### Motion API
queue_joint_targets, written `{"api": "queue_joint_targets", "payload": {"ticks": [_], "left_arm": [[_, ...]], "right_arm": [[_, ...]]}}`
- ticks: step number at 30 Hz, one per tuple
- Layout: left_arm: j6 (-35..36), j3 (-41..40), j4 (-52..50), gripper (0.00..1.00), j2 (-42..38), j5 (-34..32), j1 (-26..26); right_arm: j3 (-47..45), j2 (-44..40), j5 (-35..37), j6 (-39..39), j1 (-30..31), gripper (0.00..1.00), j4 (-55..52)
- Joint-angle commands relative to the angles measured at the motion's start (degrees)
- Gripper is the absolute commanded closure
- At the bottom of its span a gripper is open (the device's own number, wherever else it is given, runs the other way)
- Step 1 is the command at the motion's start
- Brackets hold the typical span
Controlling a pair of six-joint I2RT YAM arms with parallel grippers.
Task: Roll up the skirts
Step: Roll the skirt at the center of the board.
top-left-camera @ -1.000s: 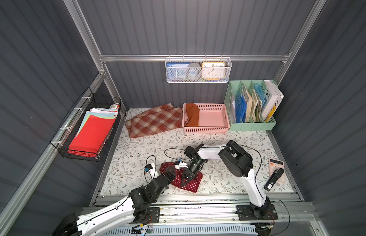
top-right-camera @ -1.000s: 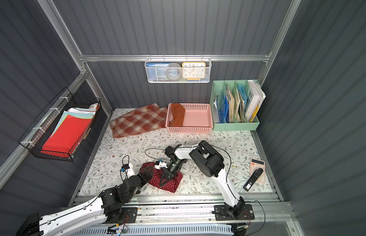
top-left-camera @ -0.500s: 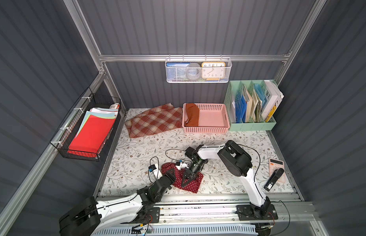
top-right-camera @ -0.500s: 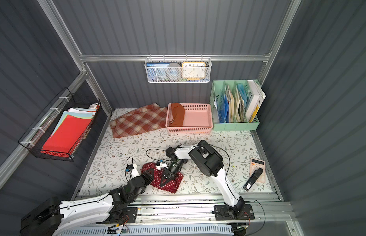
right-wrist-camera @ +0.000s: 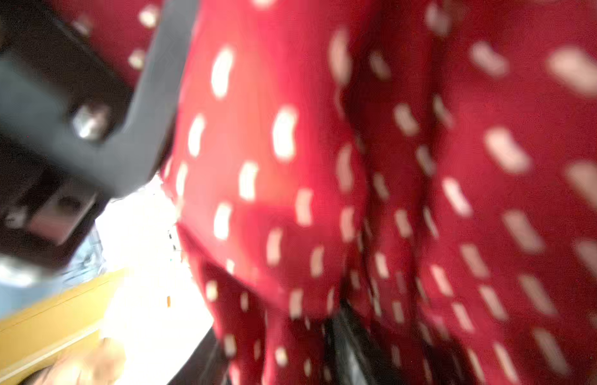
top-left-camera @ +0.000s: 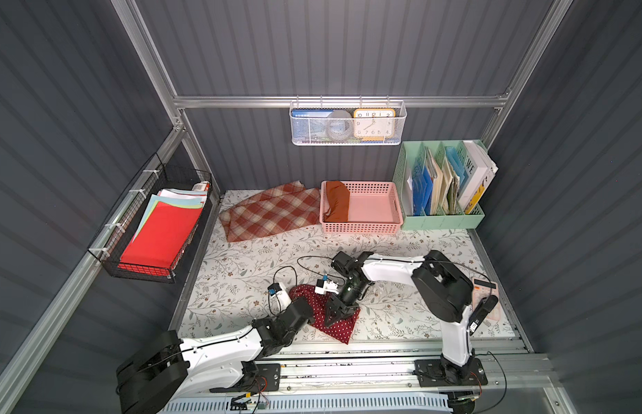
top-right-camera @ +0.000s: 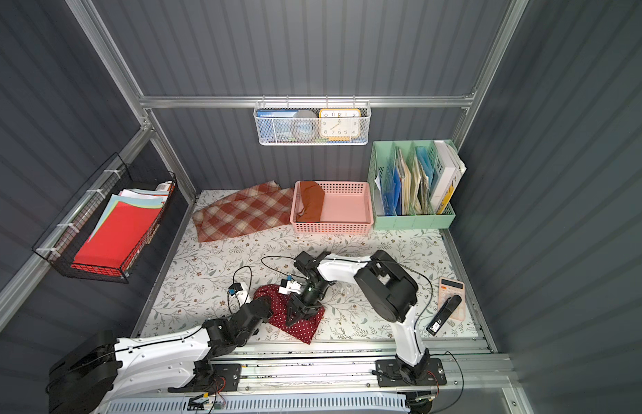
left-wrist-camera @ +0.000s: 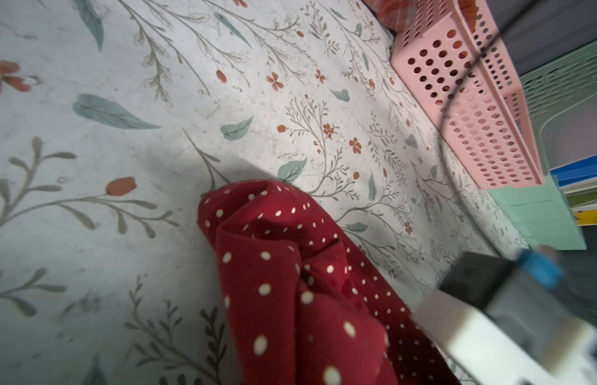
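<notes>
Skirt in hand: the dark red cloth skirt with small white polka dots [top-left-camera: 343, 331] lies bunched on the near middle of the floral-patterned worktop [top-left-camera: 237, 272]. Its long axis runs from far left to near right.
Right tool: the right tool [top-left-camera: 336, 316] stands on the skirt's middle, reaching in from the far right with its jaws apart. I can make out nothing pinched (its wrist view is all blur).
Left tool: the left tool [top-left-camera: 305, 309] meets the skirt's left edge from the near left. Its jaws are hidden under the wrist, so I cannot tell whether they are open or closed.
Nearer arm: both are at the cloth. The left one sits by the folded far-left end, where a roll would likely start.
Other skirts: the red-and-cream plaid cloth skirt [top-left-camera: 273, 215] lies flat at far left. The plain rust-orange cloth skirt [top-left-camera: 336, 200] sits in the pink perforated plastic basket [top-left-camera: 377, 229] just right of it.
In the way: probably only the two tools themselves, which are close together over the cloth.
</notes>
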Motion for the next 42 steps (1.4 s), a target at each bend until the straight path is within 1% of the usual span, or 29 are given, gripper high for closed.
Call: {"api": "queue_joint_targets", "payload": {"ticks": [1, 6, 8, 9, 11, 13, 15, 17, 20, 22, 23, 25, 26, 27, 32, 34, 37, 39, 40, 42], "left_arm": [[-1.5, 1.5, -9.0, 1.00, 1.9, -1.1, -0.1], [-1.5, 3.0, -12.2, 1.00, 2.1, -0.4, -0.1], [-1.4, 3.8, -13.2, 1.00, 2.3, -0.1, -0.2], [-1.1, 4.3, -13.6, 1.00, 2.6, 0.2, -0.1], [-0.9, 5.1, -14.1, 1.00, 3.1, 0.4, -0.1], [-0.5, 5.5, -14.2, 1.00, 3.7, 0.7, -0.2], [-0.2, 5.8, -14.2, 1.00, 4.5, 1.5, -0.2], [-0.4, 6.1, -14.1, 1.00, 5.1, 1.6, -0.2], [-0.5, 6.1, -14.2, 1.00, 5.4, 2.3, -0.1], [-0.6, 6.1, -14.6, 1.00, 5.1, 2.4, -0.1], [-0.5, 6.1, -14.6, 1.00, 5.0, 2.5, -0.1], [-0.6, 6.1, -14.7, 1.00, 4.8, 2.6, -0.1], [-0.4, 6.1, -14.7, 1.00, 4.7, 2.7, -0.1], [-0.5, 6.2, -14.8, 1.00, 4.8, 2.8, -0.1], [-0.8, 6.7, -14.7, 1.00, 5.5, 3.5, -0.1], [-0.8, 7.2, -14.7, 1.00, 5.7, 3.6, -0.1], [-0.7, 7.7, -14.4, 1.00, 6.0, 3.9, -0.1], [-0.9, 7.9, -14.3, 1.00, 6.2, 4.0, -0.1], [-1.0, 8.0, -14.4, 1.00, 6.1, 4.0, -0.1], [-1.3, 7.7, -14.4, 1.00, 5.8, 4.0, -0.1]], "right_arm": [[-3.9, -6.4, 13.2, 6.5, 0.2, 0.48, 0.7], [-7.9, -18.7, 30.0, 12.8, 0.3, 0.46, -0.4], [-9.5, -25.6, 37.2, 14.9, 2.3, 0.46, -1.3], [-10.3, -28.8, 43.1, 15.9, 4.6, 0.46, -1.4], [-11.7, -34.9, 54.6, 15.4, 12.6, 0.49, -2.0], [-12.9, -38.5, 65.2, 17.5, 20.2, 0.51, -2.5], [-13.4, -40.1, 72.8, 19.7, 26.1, 0.54, -3.9], [-13.5, -38.9, 83.8, 19.3, 36.0, 0.54, -4.9], [-13.3, -33.2, 97.8, 18.5, 46.7, 0.43, -4.9], [-10.6, -26.6, 104.1, 20.4, 50.7, 0.35, -8.6], [-8.5, -22.6, 105.3, 21.3, 52.1, 0.30, -11.0], [-6.0, -15.8, 107.9, 20.4, 54.7, 0.23, -11.8], [-5.0, -12.7, 110.6, 21.2, 55.9, 0.17, -12.3], [-4.2, -10.7, 111.6, 21.3, 56.2, 0.14, -12.4], [-5.8, -9.9, 108.2, 10.4, 55.1, 0.12, 1.1], [-5.2, -7.9, 106.9, 10.1, 53.2, 0.12, 1.9], [-8.4, -6.4, 105.9, 4.1, 50.1, 0.12, 9.8], [-9.5, -5.8, 102.4, 2.4, 47.2, 0.12, 13.4], [-10.0, -5.1, 102.4, 1.2, 46.4, 0.12, 15.9], [-8.6, -3.1, 102.6, -0.2, 44.9, 0.12, 15.7]]}}
